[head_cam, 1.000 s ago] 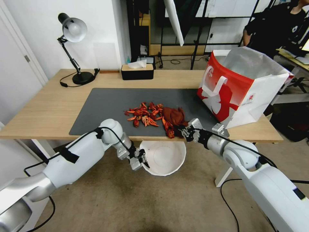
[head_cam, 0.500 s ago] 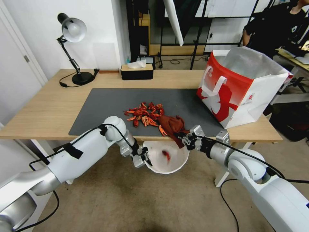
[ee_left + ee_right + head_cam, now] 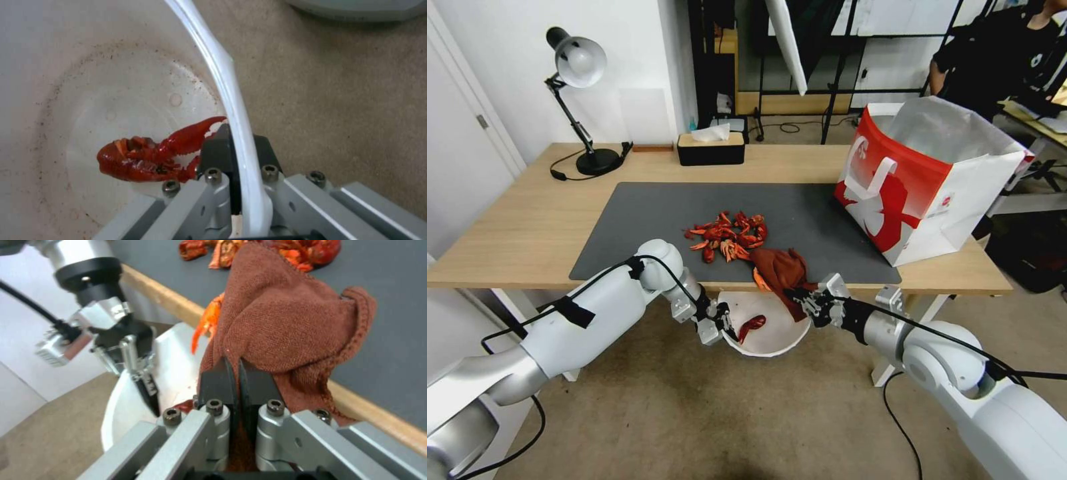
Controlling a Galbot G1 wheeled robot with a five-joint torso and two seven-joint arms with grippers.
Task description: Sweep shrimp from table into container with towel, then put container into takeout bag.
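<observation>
1. Left tool below the counter's near edge, clamped tight on the rim of the container, one finger inside the wall and one outside.
2. Container held just under the counter lip, with one shrimp lying on its stained floor right beside the inner finger.
3. Right tool over the container's far rim, closed on a fold of the towel; towel draped from the mat over the counter edge.
4. One shrimp piece poking out at the edge just beside the towel.
5. Remaining shrimp pile on the mat, just behind the towel.
6. Takeout bag upright at the counter's right end, well apart from the container.
</observation>
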